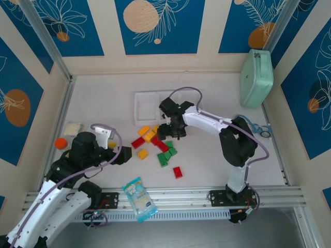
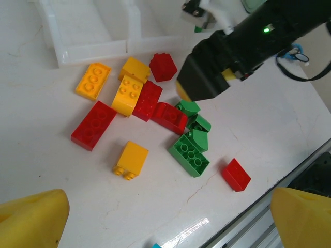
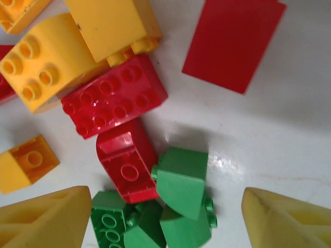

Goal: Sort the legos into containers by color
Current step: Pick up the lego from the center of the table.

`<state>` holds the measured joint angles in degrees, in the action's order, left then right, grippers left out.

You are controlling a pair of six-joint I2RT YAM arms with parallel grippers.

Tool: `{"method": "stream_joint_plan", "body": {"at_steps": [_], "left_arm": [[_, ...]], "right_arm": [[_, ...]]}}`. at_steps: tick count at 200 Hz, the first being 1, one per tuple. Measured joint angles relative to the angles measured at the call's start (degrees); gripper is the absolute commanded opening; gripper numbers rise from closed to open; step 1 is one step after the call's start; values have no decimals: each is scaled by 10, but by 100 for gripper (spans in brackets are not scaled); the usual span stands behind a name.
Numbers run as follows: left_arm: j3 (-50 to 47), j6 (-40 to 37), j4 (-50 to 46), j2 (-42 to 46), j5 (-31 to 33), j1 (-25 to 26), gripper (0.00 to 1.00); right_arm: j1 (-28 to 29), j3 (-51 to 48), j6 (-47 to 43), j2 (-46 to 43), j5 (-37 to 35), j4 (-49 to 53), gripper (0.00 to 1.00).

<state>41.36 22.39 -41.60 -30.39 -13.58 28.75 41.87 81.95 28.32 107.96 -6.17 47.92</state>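
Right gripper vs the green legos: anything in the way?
Nothing visible. The right gripper hangs open over the green legos, its jaws either side; a red curved brick touches the cluster.

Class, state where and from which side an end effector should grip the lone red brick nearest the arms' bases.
Probably from above, pinching the lone red brick across its shorter width: its side walls look flat, and it lies apart from the pile.

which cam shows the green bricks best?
Left wrist: the whole cluster of green bricks, studs clear. Right wrist is closer but crops them at the bottom edge. Top view shows them small.
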Motion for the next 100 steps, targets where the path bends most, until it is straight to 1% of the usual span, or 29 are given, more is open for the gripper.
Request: {"method": "stream_joint_plan", "body": {"at_steps": [23, 60, 100], "left_arm": [[0, 0, 0, 3, 1, 0, 99], [0, 0, 0, 2, 1, 0, 99], [0, 0, 0, -5, 1, 0, 99]], "right_arm": [[6, 15, -4, 23, -12, 19, 69], [8, 17, -4, 34, -28, 46, 66], [8, 19, -8, 52, -33, 55, 60]]}}
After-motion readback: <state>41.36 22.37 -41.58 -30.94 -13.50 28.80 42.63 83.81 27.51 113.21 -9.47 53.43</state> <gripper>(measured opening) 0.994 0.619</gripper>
